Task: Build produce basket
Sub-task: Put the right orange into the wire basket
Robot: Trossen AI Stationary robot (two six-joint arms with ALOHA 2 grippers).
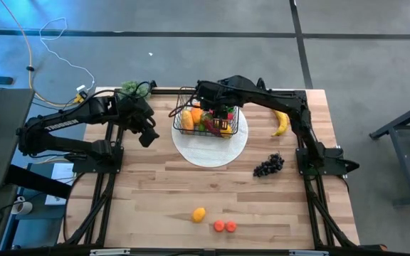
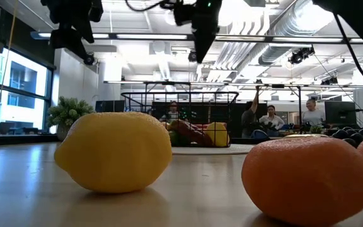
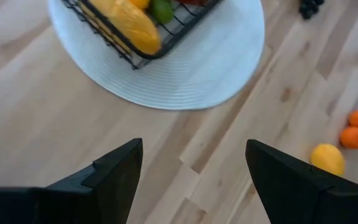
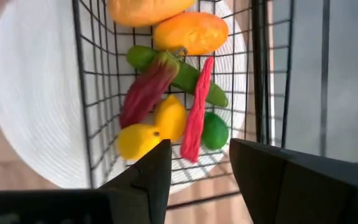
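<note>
Produce (image 4: 166, 99) fills basket (image 1: 185, 122); right fingers (image 4: 260, 180) parted above.

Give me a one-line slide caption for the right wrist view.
Right gripper, fingers apart and empty, hovers over the wire basket on the white plate, above a red chilli and lemons.

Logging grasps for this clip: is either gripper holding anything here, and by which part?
Nothing is held. The right gripper hangs open over the basket, its fingers empty; the left gripper is open over bare table.
</note>
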